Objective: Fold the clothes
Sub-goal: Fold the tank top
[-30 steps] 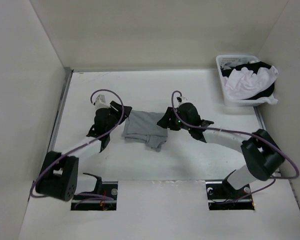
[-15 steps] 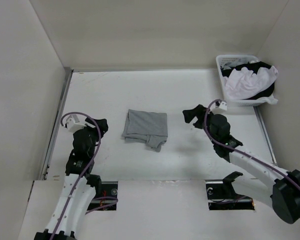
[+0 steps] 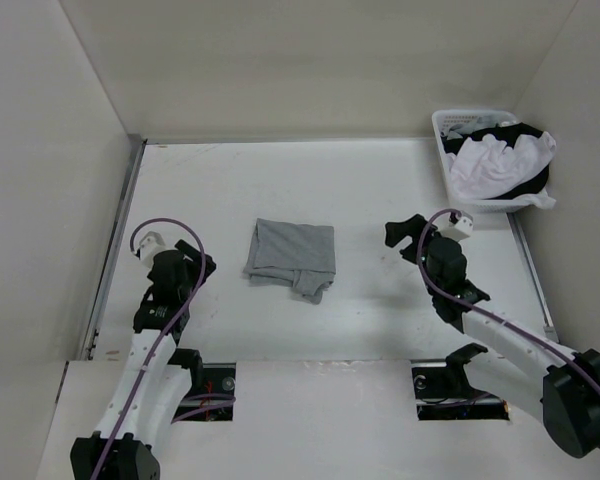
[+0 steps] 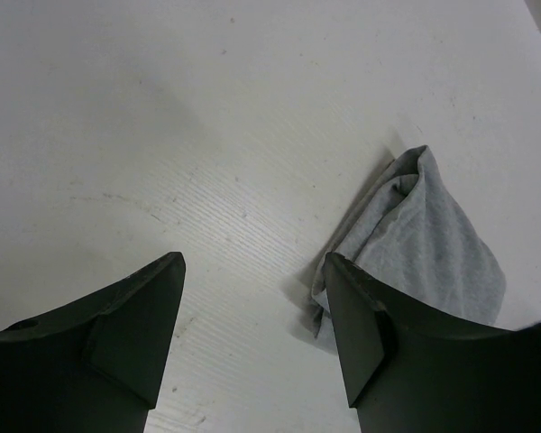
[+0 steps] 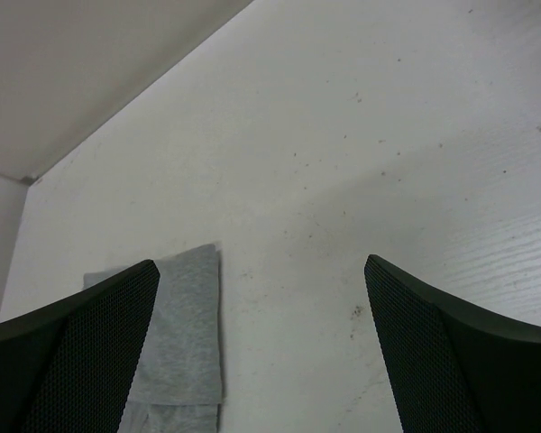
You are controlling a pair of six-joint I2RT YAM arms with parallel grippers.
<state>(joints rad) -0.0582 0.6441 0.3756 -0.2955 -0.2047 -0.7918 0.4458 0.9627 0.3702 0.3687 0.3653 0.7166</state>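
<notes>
A: Looking for the clothes (image 3: pixel 292 258). Where?

B: On the white table (image 3: pixel 380 180), about in the middle, between the two arms. Folded into a small grey pile. Touching neither arm.

A: Neat all round?

B: Flat along the far side. Lumpy at the near right corner, with a bit sticking out. Hard to name that part of the top.

A: And from the left gripper (image 4: pixel 252 262)?

B: Spread wide, gripping nothing. Only bare table between the two dark fingers (image 4: pixel 117 343). Shows the clothes (image 4: pixel 424 253) off to the right, with a rolled edge. Partly hidden behind the right finger.

A: Same for the right gripper (image 5: pixel 261 266)?

B: Yes, spread wide too, nothing gripped. Shows the clothes (image 5: pixel 185 334) low on the left, partly behind a finger and cut off at the bottom.

A: And from above?

B: Shows the left gripper (image 3: pixel 192 268) near the left side of the pile, and the right gripper (image 3: pixel 405 232) a bit farther off on the other side. Too small and dark up there to see the fingers well.

A: Anything else?

B: A white basket (image 3: pixel 450 185) in the far right corner. Holds a white garment (image 3: pixel 485 160) on top of a black garment (image 3: pixel 528 180). All bunched up, so hard to tell apart at the edges.
</notes>
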